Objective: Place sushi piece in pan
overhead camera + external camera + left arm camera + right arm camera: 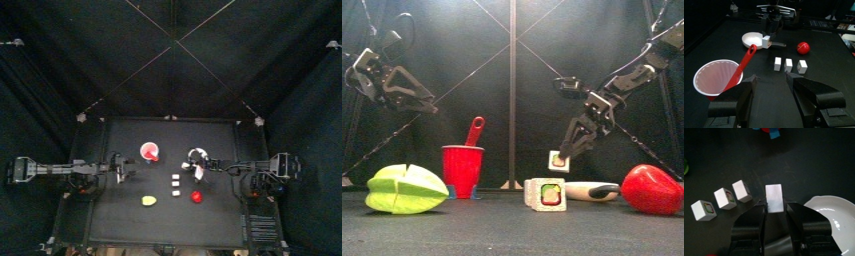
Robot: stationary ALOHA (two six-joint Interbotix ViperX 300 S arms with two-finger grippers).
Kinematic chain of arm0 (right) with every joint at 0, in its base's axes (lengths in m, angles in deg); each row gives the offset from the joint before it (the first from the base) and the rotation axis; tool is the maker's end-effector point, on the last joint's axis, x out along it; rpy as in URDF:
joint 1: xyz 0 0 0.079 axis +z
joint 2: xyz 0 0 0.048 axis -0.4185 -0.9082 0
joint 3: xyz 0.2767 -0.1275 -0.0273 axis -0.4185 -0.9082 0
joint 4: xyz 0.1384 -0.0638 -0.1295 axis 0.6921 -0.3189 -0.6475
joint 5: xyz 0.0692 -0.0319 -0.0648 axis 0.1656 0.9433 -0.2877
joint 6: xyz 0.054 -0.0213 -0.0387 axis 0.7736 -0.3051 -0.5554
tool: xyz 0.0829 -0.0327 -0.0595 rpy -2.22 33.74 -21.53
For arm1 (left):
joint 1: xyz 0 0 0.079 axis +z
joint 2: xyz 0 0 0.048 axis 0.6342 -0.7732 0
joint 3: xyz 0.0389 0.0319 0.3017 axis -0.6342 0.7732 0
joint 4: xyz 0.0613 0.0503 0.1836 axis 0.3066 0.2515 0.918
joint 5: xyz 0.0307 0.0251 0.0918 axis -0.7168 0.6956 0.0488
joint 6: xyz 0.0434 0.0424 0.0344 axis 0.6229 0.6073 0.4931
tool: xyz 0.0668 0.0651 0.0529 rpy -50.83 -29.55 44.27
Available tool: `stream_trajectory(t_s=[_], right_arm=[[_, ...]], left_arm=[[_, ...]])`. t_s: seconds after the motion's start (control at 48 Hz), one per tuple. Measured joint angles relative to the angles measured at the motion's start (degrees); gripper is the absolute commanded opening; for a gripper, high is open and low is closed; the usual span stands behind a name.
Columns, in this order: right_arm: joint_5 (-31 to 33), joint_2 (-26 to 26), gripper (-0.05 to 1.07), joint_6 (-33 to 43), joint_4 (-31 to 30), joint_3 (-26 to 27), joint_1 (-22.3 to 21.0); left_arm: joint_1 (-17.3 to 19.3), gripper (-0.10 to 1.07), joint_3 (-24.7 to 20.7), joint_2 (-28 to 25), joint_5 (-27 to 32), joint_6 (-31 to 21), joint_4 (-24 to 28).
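Note:
My right gripper [774, 209] is shut on a small white sushi piece [774, 197]. It holds the piece above the table, next to the rim of a shallow white round dish [835, 217]. In the front view the sushi piece [559, 160] hangs above the dish [591, 190]. The left wrist view shows the same grip [767, 42] at the dish [751, 37]. The red cup [715, 78], with a pale inside and a long red handle sticking out of it, stands left of the dish [150, 153]. My left gripper [771, 95] is open and empty, just short of the red cup.
Three more white sushi cubes [789, 64] lie in a row mid-table [721, 198]. A red round toy [652, 188] sits front right and a yellow-green toy [406, 188] front left. Black curtains close in the table.

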Motion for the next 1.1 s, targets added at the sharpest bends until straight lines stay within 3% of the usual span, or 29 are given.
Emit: stream_trajectory(t_s=[0.375, 0.521, 0.875, 1.104], right_arm=[[-1.3, 1.1, 0.56, 0.1, 4.7, -4.0, -6.2], [-2.2, 1.2, 0.59, 0.0, 5.1, -4.5, -6.5], [-4.8, 1.2, 0.79, 0.1, 6.0, -4.7, -7.5], [-5.0, 1.2, 0.82, 0.0, 5.8, -4.7, -7.5]], left_arm=[[0.0, 0.86, 0.0, 0.0, 0.0, 0.0, 0.0], [0.0, 0.86, 0.0, -0.1, 0.1, 0.0, 0.0], [0.4, 0.86, 0.0, -0.1, 0.2, 0.0, 0.0], [0.5, 0.86, 0.0, -0.1, 0.2, 0.0, 0.0]])
